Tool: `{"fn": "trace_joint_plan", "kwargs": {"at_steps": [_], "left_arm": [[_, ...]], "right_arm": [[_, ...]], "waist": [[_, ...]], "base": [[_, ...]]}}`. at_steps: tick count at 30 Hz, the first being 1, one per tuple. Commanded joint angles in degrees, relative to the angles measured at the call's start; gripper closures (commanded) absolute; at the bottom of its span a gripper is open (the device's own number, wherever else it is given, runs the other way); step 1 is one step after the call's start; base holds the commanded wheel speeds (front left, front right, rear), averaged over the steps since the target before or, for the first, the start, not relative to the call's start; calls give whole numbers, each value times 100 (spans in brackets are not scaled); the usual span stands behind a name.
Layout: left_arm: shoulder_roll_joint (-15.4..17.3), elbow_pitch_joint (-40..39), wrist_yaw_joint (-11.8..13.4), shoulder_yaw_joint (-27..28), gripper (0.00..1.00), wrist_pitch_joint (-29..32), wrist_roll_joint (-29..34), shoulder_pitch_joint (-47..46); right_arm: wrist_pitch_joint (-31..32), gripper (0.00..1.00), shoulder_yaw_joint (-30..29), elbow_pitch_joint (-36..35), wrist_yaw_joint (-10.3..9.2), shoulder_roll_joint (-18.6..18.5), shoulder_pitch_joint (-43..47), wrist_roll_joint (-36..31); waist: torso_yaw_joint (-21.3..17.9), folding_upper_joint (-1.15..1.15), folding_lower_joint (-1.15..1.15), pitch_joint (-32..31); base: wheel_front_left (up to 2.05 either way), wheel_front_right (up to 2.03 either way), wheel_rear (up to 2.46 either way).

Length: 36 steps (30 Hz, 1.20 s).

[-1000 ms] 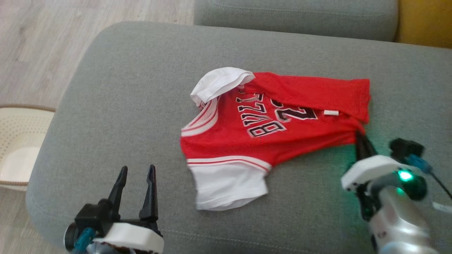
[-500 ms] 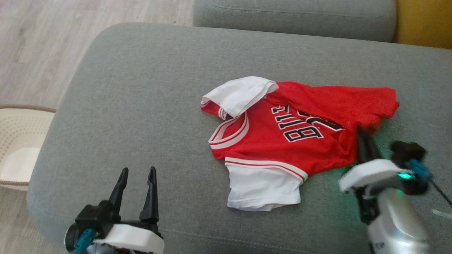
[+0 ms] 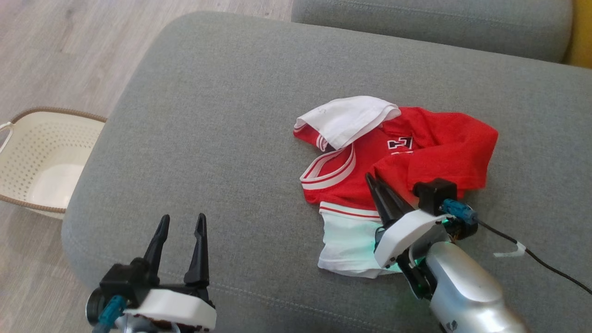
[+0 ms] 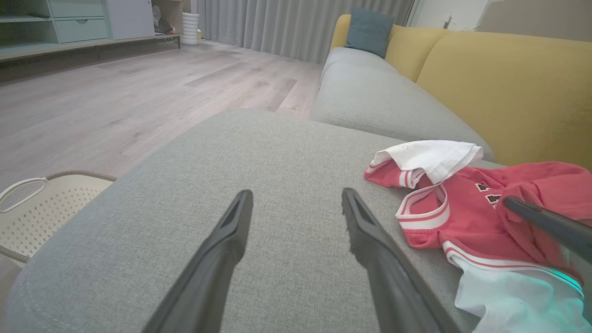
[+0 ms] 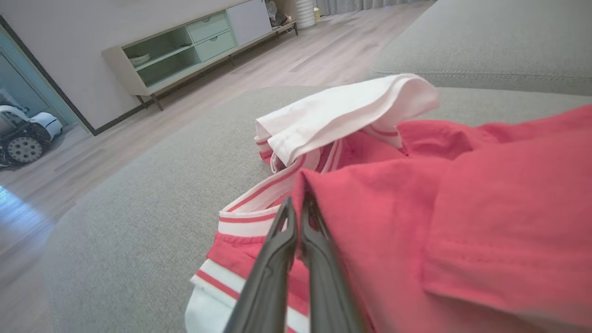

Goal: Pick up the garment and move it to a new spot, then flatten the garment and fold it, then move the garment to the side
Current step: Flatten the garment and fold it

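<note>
The garment [image 3: 444, 143], a small red jersey with white sleeves and black lettering, lies rumpled on the grey sofa cushion [image 3: 208, 115]. My right gripper [image 3: 373, 178] is shut on its red hem, and that fabric is lifted and doubled back over the chest print. In the right wrist view the closed fingertips [image 5: 296, 203] pinch the red edge of the garment [image 5: 462, 194]. My left gripper [image 3: 182, 217] stands open over bare cushion at the front left, well clear of the cloth. The left wrist view has the left gripper [image 4: 297, 194] empty, with the garment [image 4: 462, 212] to its right.
A cream perforated basket [image 3: 41, 162] sits on the wooden floor left of the cushion. A second grey cushion [image 3: 430, 23] lies behind, with a yellow backrest [image 4: 485, 78] beyond. A black cable [image 3: 532, 252] trails from my right wrist.
My right gripper dragged the garment to the right, then swung left over it, carrying the red hem across the lettering. The head camera has also shifted. The left gripper stayed put.
</note>
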Motion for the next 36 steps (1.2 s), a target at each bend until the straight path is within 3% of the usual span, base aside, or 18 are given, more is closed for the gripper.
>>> {"fn": "trace_joint_plan", "kwargs": {"at_steps": [1, 6, 11, 17, 22, 24, 27, 36], "left_arm": [[-19, -212, 31, 218, 0, -71, 15, -225], [-22, -241, 40, 227, 0, -71, 3, -189], [-25, -272, 57, 224, 0, -71, -6, -189], [-29, -297, 66, 222, 0, -71, -14, -202], [-33, -305, 57, 202, 0, -71, -21, -265], [-34, -301, 58, 210, 0, -71, -24, -293], [-36, -292, 58, 209, 0, -71, -25, -331], [-40, -268, 56, 211, 0, -71, -36, -399]], "right_arm": [[-67, 2, 105, -130, 39, 35, -224, 46], [-173, 0, 52, -224, 39, 35, -265, 97], [-225, 0, -376, -667, 39, 35, -135, -111], [-232, 0, -1235, -1218, 39, 35, 327, -1056], [-55, 0, -1546, -1454, 39, 36, 571, -1966], [3, 0, -1596, -1548, 39, 25, 583, -2791], [79, 0, -1638, -1610, 39, 29, 645, -3529], [292, 0, -1935, -1348, 39, 34, 511, -4281]], "waist": [[-15, 0, 0, 7], [-203, 0, 0, -6], [-395, 0, 0, 1], [-486, 0, 0, 49], [-445, 0, 0, 139], [-422, 0, 0, 172], [-366, 0, 0, 199], [-261, 0, 0, 263]], "base": [[0, 0, 0], [0, 0, 0], [0, 0, 0], [0, 0, 0], [0, 0, 0], [0, 0, 0], [0, 0, 0], [0, 0, 0]]}}
